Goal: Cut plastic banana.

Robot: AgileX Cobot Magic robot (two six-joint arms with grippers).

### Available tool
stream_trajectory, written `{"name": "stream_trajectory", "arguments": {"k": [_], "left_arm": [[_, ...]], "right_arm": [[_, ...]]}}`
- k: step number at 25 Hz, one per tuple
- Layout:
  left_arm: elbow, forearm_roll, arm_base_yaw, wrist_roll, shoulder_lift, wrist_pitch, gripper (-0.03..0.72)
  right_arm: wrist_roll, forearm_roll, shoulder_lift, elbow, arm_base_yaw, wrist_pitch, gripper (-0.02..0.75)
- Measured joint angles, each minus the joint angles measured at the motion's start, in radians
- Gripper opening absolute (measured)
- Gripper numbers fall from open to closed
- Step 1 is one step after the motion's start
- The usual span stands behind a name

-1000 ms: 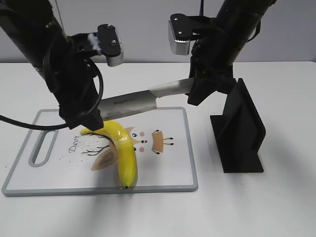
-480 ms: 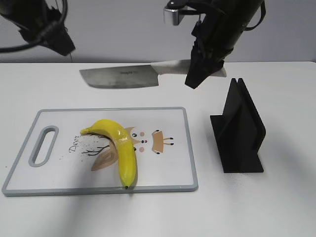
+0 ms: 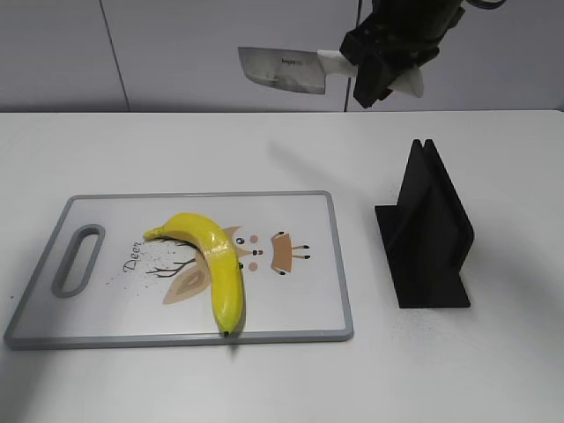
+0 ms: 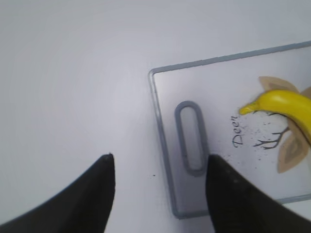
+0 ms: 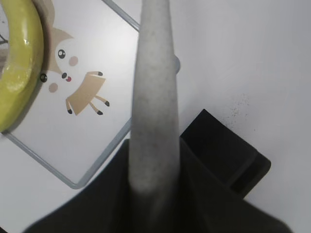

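The yellow plastic banana [image 3: 214, 260] lies curved on the white cutting board [image 3: 300, 308], in one piece; it also shows in the left wrist view [image 4: 282, 104] and the right wrist view [image 5: 19, 68]. My right gripper [image 3: 381, 70] is shut on the white handle of a cleaver [image 3: 282, 69] and holds it high above the table, blade pointing left; the handle [image 5: 153, 97] fills the right wrist view. My left gripper [image 4: 158, 167] is open and empty, high above the board's handle end; it is out of the exterior view.
A black knife stand [image 3: 427, 233] sits to the right of the board and shows in the right wrist view [image 5: 228, 155]. The board has a slot handle [image 4: 191, 138] at its left end and cartoon prints.
My right gripper has lifted the cleaver up and to the right, away from the banana. My left arm has risen out of the exterior view.
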Motion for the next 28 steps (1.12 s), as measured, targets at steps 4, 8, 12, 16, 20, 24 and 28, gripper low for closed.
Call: {"name": "stream_trajectory", "arguments": {"k": [4, 8, 12, 16, 20, 24, 28], "left_arm": [[0.052, 0.002, 0.019, -0.023, -0.058, 0.002, 0.575], [0.151, 0.002, 0.019, -0.028, -0.175, 0.002, 0.575], [0.29, 0.006, 0.019, -0.028, -0.327, 0.003, 0.575], [0.421, 0.019, 0.019, -0.029, -0.484, 0.006, 0.567], [0.538, 0.029, 0.019, -0.03, -0.658, 0.007, 0.546], [0.63, 0.031, 0.019, -0.03, -0.834, -0.004, 0.542], [0.729, 0.032, 0.019, -0.03, -1.024, -0.053, 0.542]], "right_arm": [[0.144, -0.001, -0.047, 0.0, 0.0, 0.004, 0.193], [0.241, -0.001, -0.151, 0.052, 0.0, 0.004, 0.193], [0.304, -0.001, -0.282, 0.177, 0.0, 0.004, 0.193], [0.393, -0.017, -0.409, 0.354, 0.0, -0.038, 0.193], [0.486, -0.063, -0.512, 0.517, 0.0, -0.136, 0.193], [0.603, -0.15, -0.578, 0.657, 0.0, -0.188, 0.193], [0.667, -0.184, -0.612, 0.758, 0.0, -0.246, 0.193]]}}
